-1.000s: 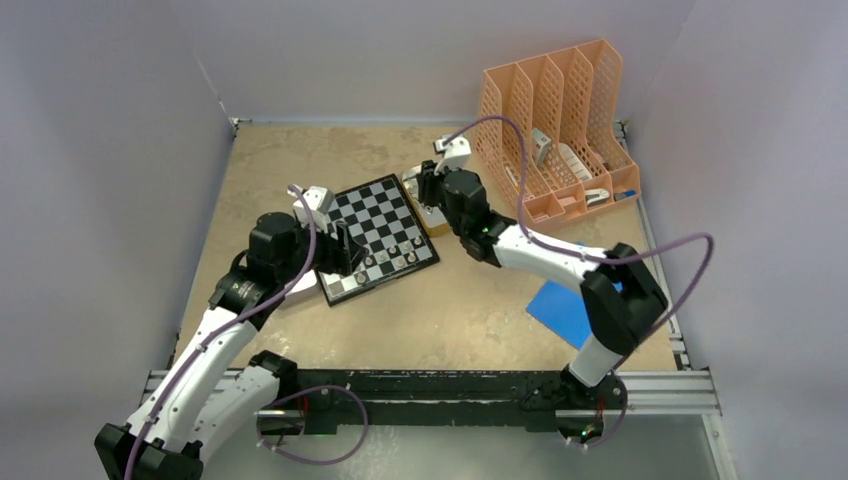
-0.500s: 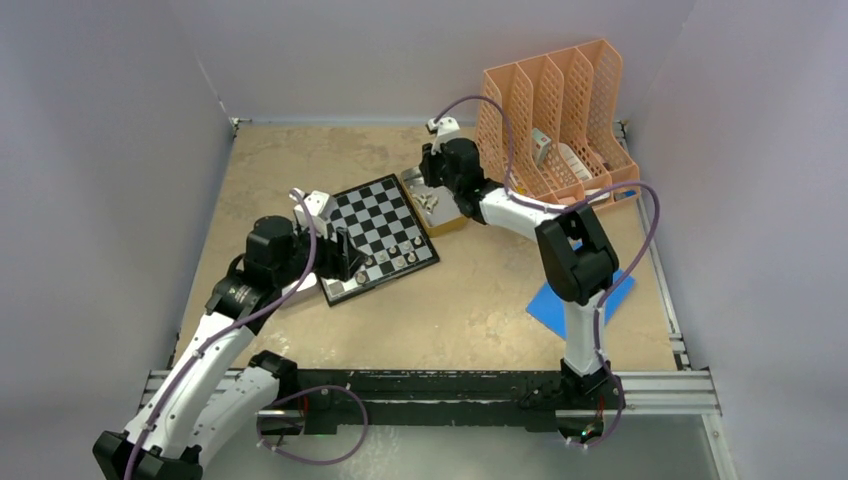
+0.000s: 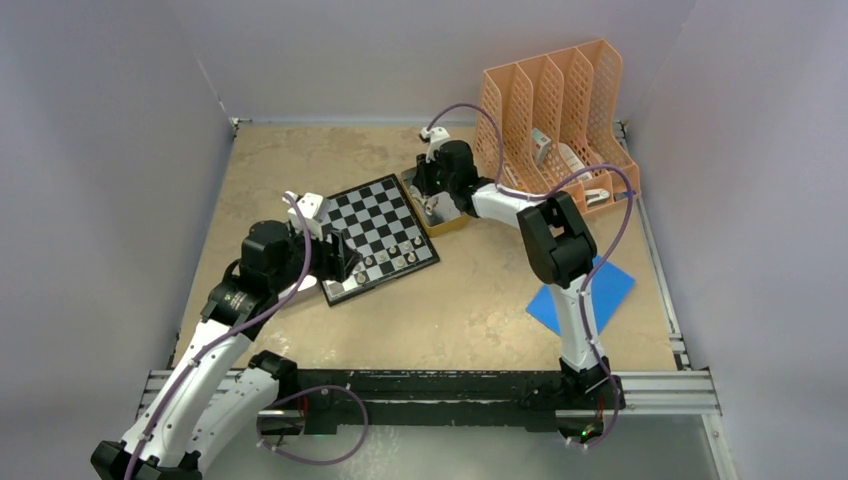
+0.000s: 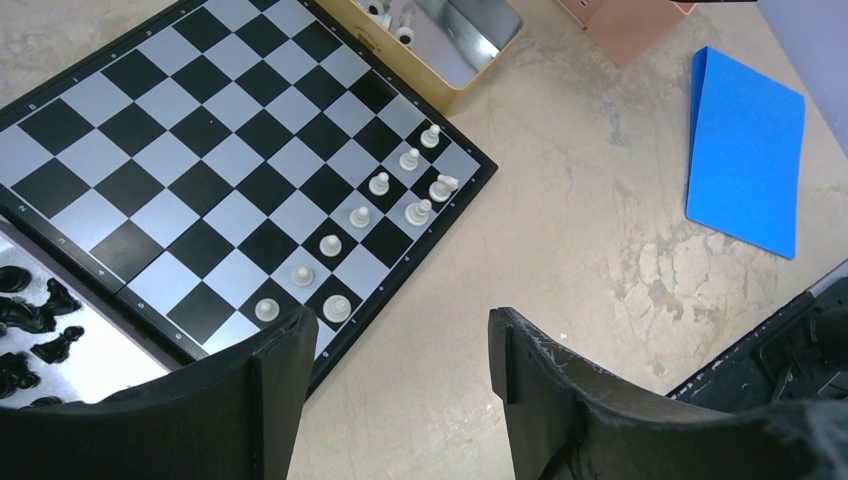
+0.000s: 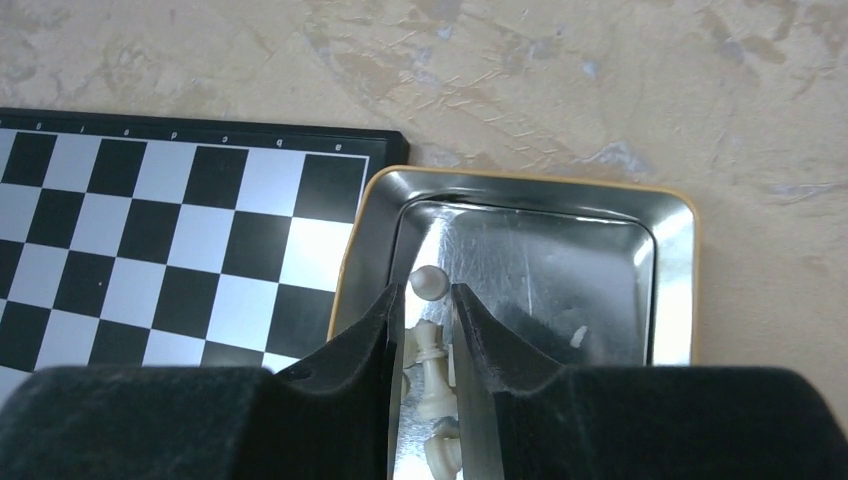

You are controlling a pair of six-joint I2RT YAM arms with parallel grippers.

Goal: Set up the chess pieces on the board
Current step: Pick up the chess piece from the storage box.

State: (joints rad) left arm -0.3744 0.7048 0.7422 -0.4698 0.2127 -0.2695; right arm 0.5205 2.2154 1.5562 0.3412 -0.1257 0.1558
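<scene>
The board (image 3: pixel 375 215) lies left of centre on the table; it also shows in the left wrist view (image 4: pixel 200 130) and the right wrist view (image 5: pixel 150 240). Several pale chess pieces (image 4: pixel 380 183) stand in two rows along its near-right edge. My left gripper (image 4: pixel 400 325) is open and empty above the board's near corner. My right gripper (image 5: pixel 428 295) is down in a shiny gold-rimmed tray (image 5: pixel 670 290) at the board's far-right side. Its fingers are closed to a narrow gap around a pale piece (image 5: pixel 430 350), with a pale pawn (image 5: pixel 428 282) at the tips. Black pieces (image 4: pixel 30 320) lie in a second tray (image 4: pixel 90 360).
An orange file rack (image 3: pixel 555 125) stands at the back right. A blue sheet (image 3: pixel 580 290) lies on the table at the right, also in the left wrist view (image 4: pixel 745 150). Grey walls enclose the table.
My right arm has moved its elbow toward the far left while its gripper stayed over the tray and sank into it. My left arm has drawn slightly back.
</scene>
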